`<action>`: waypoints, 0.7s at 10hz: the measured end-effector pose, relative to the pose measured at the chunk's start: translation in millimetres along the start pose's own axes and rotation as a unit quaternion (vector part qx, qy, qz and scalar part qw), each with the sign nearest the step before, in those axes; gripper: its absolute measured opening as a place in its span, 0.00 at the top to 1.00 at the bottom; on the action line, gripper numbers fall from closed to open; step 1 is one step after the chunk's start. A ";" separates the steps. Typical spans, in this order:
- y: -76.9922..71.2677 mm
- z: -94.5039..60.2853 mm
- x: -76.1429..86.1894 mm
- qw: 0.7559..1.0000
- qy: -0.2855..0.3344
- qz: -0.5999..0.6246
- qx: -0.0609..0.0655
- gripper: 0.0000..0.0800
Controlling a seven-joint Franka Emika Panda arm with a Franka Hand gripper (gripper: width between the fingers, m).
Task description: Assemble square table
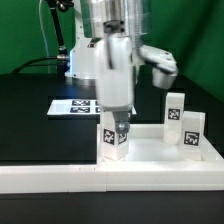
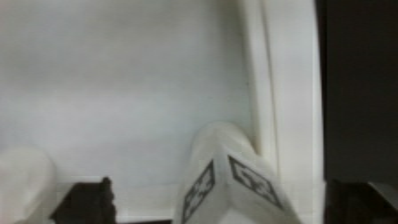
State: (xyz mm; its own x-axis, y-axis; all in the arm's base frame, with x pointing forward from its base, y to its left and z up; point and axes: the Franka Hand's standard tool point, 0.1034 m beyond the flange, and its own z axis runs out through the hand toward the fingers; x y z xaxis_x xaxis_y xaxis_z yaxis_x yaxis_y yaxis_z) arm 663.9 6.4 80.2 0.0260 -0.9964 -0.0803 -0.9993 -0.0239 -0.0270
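Observation:
The white square table top (image 1: 150, 152) lies flat against the long white wall. One white tagged leg (image 1: 108, 141) stands upright on it at its end on the exterior view's left. My gripper (image 1: 118, 134) points straight down over this leg. In the wrist view the leg (image 2: 233, 182) rises between my dark fingers (image 2: 82, 203), with a gap on each side, so my gripper (image 2: 217, 206) is open and holds nothing. Two more legs (image 1: 175, 108) (image 1: 192, 131) stand upright at the top's end on the exterior view's right. The top's raised rim (image 2: 269, 80) runs beside the leg.
The long white L-shaped wall (image 1: 100, 178) runs along the front. The marker board (image 1: 72, 105) lies on the black table behind the arm. The arm's white body (image 1: 105, 60) fills the middle of the exterior view.

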 end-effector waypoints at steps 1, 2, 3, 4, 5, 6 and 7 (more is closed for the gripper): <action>-0.1 0.2 0.3 1.000 0.000 -0.022 0.000 0.21; -0.1 0.2 0.4 0.998 0.000 -0.059 0.000 0.19; -0.1 0.2 0.5 0.996 0.000 -0.094 0.000 0.19; -0.3 0.1 0.6 0.994 0.001 -0.112 0.000 0.19; -5.0 -1.7 4.6 0.979 0.023 -0.201 -0.006 0.19; -11.0 -2.0 2.3 0.968 0.044 -0.249 -0.005 0.19; -10.7 -1.2 -0.2 0.972 0.040 -0.232 -0.003 0.19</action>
State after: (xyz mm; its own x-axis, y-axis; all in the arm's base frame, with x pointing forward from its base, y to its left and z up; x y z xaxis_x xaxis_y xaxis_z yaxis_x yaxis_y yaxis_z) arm 674.5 6.8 81.7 0.4726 -0.8811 0.0166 -0.8804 -0.4729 -0.0367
